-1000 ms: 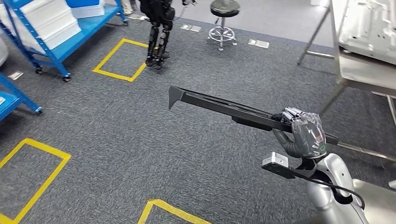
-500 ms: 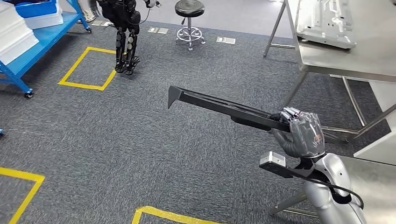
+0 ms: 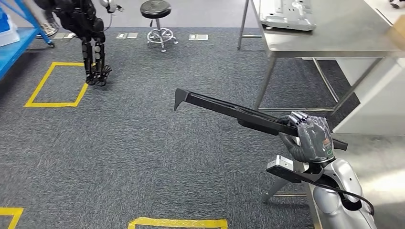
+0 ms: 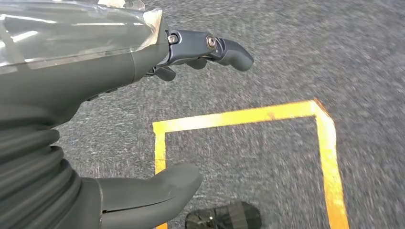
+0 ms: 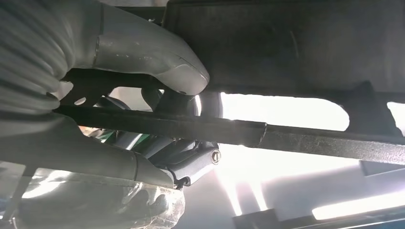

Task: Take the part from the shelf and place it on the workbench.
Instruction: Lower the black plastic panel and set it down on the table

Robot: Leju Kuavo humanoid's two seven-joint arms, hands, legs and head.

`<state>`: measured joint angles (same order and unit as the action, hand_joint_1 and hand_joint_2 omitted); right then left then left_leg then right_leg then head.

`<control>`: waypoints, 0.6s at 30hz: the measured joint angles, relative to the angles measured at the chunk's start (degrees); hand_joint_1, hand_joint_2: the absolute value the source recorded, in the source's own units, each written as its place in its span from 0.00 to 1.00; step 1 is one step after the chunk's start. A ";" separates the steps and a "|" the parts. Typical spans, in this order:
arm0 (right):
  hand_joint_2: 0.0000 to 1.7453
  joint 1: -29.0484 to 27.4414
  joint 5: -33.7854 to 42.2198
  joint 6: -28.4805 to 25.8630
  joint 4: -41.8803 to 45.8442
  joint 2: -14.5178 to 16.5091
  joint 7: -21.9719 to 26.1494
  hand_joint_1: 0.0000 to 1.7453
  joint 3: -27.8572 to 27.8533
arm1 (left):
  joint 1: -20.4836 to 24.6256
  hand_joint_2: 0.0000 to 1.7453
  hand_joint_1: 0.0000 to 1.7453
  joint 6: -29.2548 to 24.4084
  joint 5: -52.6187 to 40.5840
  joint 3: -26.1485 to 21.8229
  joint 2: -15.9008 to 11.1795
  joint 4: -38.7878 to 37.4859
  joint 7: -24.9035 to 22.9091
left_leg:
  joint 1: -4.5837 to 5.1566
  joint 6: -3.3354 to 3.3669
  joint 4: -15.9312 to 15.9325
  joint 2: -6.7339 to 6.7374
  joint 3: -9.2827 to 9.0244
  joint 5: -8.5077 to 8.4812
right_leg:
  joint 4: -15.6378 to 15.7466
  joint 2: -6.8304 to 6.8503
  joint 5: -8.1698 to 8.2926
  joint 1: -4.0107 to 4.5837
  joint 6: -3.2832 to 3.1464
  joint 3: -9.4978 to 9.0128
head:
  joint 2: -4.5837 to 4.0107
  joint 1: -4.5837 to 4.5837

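Observation:
A long black part (image 3: 224,110) with a hooked far end hangs level above the carpet. My right hand (image 3: 310,137) grips it near its right end, fingers wrapped over the top. In the right wrist view the thumb (image 5: 157,62) and dark fingers close around a bar of the part (image 5: 296,43). The steel workbench (image 3: 334,40) stands ahead to the right, beyond the part. My left hand (image 4: 71,71) hangs over the floor, fingers (image 4: 210,47) and thumb (image 4: 153,191) apart, holding nothing.
A grey metal panel (image 3: 286,14) lies on the far left of the bench. Another robot's legs (image 3: 93,52) stand at the back left beside a yellow tape square (image 3: 55,86). A black stool (image 3: 156,9) is behind. A blue shelf edge (image 3: 14,43) shows at far left.
The whole view has swung to the right: the blue shelf has slid off to the left and the workbench has come further into the picture. My right hand still holds the part the same way.

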<state>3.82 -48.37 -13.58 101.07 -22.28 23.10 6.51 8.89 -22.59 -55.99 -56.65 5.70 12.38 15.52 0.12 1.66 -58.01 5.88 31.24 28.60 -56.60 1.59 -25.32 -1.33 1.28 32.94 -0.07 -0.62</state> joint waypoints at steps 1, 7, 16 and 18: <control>1.00 0.01 0.02 0.05 0.04 0.01 0.00 1.00 -0.02 | -0.05 1.00 0.00 0.00 0.07 0.00 0.02 0.00 0.05 | -0.24 -0.28 -2.25 -1.74 0.94 1.55 | 0.05 -0.60 0.17 -0.21 -0.53 0.00 | 0.00 0.04; 1.00 0.06 0.02 0.77 0.07 0.18 -0.21 1.00 0.07 | -0.76 1.00 0.00 -0.02 0.25 -0.01 0.12 -0.05 0.26 | -0.65 -0.10 -13.75 -6.26 6.67 5.10 | 0.02 -5.14 0.50 0.52 -1.56 0.16 | 0.00 0.17; 1.00 0.48 -0.75 1.04 0.01 0.32 -1.14 1.00 -0.46 | -0.81 1.00 0.00 0.00 0.12 -0.01 -0.19 -0.04 0.64 | -0.36 2.06 2.31 -8.07 -0.37 -2.54 | -2.15 -6.67 0.30 0.64 0.08 2.84 | 0.00 0.04; 1.00 0.62 -0.86 1.04 -0.06 0.31 -1.28 1.00 -0.74 | -0.84 1.00 0.00 0.09 0.05 -0.02 -0.21 -0.05 0.65 | -0.30 2.30 2.87 -6.35 -0.51 -2.88 | -8.78 -3.26 -2.75 0.50 -0.10 6.25 | 0.00 -0.16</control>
<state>4.44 -49.24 -12.55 101.01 -21.97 21.82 5.76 8.05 -22.51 -55.94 -56.68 5.50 12.33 16.17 -0.18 3.96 -55.15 -0.47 30.73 25.73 -65.38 -1.67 -28.08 -0.83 1.19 39.19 -0.07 -0.78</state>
